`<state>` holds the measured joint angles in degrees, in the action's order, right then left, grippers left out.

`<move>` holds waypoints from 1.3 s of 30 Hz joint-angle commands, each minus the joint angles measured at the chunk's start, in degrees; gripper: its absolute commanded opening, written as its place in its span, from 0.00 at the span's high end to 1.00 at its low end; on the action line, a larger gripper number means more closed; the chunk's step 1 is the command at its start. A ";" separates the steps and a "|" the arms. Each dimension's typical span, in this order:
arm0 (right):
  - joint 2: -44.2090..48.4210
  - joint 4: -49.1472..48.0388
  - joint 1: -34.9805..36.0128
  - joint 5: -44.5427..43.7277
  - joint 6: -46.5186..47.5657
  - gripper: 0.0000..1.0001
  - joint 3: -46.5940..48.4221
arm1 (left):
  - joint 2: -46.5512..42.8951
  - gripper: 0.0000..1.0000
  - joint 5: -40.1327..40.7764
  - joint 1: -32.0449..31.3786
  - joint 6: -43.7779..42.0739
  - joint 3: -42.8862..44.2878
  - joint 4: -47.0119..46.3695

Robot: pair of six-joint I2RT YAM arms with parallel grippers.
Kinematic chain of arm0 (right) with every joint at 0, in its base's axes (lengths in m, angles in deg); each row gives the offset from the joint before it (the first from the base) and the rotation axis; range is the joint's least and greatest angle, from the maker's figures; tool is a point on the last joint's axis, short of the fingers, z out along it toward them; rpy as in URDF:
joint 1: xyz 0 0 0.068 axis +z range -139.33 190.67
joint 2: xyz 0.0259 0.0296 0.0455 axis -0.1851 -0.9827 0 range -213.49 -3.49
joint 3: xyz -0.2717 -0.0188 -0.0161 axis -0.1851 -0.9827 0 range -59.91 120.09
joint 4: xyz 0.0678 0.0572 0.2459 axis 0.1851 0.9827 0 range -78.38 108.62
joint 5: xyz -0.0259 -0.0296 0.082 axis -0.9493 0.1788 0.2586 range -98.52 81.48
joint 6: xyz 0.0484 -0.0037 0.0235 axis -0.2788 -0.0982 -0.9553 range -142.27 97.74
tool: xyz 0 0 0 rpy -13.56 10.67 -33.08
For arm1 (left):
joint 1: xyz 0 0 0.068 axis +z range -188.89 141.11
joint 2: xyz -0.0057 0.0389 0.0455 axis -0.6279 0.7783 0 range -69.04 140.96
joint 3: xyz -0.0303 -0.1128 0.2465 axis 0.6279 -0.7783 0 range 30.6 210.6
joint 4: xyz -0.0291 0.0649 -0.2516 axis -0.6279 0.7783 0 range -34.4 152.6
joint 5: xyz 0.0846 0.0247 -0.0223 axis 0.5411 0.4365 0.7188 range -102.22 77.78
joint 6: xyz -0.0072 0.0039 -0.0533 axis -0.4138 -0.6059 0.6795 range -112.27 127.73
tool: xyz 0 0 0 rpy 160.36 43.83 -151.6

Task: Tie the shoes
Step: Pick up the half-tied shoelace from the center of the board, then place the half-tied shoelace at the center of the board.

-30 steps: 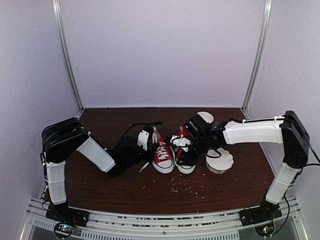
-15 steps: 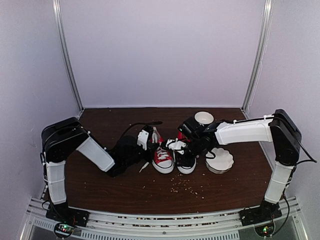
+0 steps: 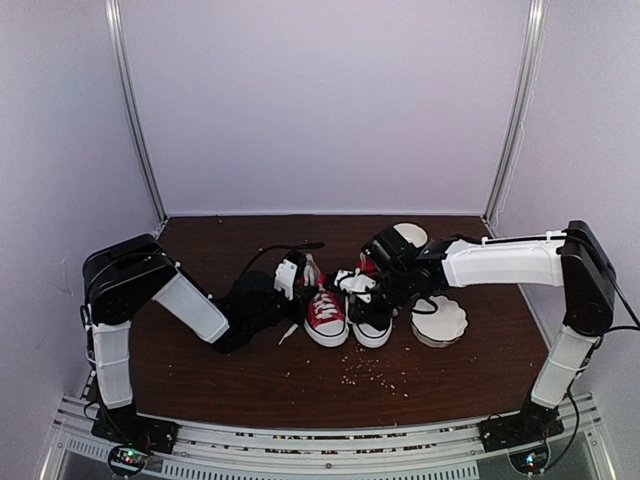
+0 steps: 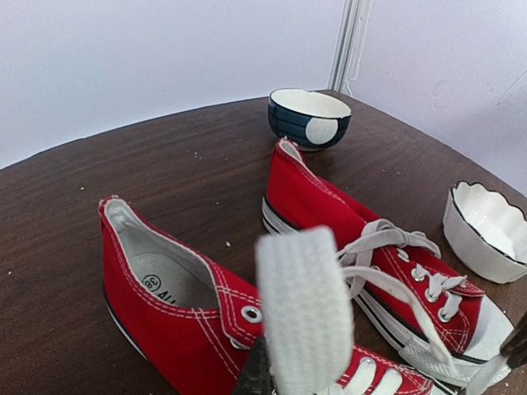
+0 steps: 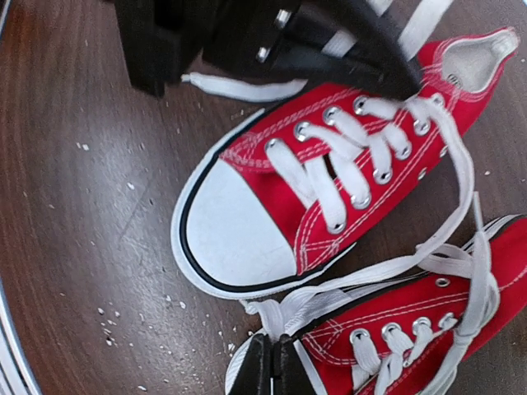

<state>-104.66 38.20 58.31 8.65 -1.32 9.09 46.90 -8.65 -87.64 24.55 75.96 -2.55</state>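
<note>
The shoes (image 3: 326, 312) sit side by side at mid-table (image 3: 250, 385), toes toward the near edge, with a dark bowl (image 3: 408, 236) behind them and a white fluted bowl (image 3: 440, 320) just to their right. The left gripper (image 4: 262, 380) is closed on a flat white lace (image 4: 305, 313), which stands up from its tips just over the nearer shoe's eyelets. The right gripper (image 5: 272, 366) has its fingers pressed together on a bunched lace (image 5: 276, 313) – right at the other shoe's toe
</note>
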 commanded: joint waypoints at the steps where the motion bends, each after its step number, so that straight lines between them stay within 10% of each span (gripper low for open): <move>1: 5.97 -6.74 -3.65 5.50 -7.29 1.00 -0.98 | -1.91 1.00 -0.68 0.46 -0.70 -0.39 -0.56; 11: 1.67 -25.13 -9.93 7.81 -24.44 1.00 6.91 | -2.30 1.00 -0.50 0.50 -0.76 -1.46 -2.13; 23: -19.04 -22.36 -5.28 9.51 -29.13 1.00 32.57 | -2.61 1.00 1.02 0.50 -1.78 -2.77 -4.07; 39: -24.05 -24.97 -4.49 18.73 -34.19 1.00 36.19 | -3.07 1.00 1.44 0.46 -1.74 -3.61 -4.61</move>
<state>-127.19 14.36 53.67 23.58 -33.66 43.64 45.69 -7.84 -87.58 23.69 73.07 -4.37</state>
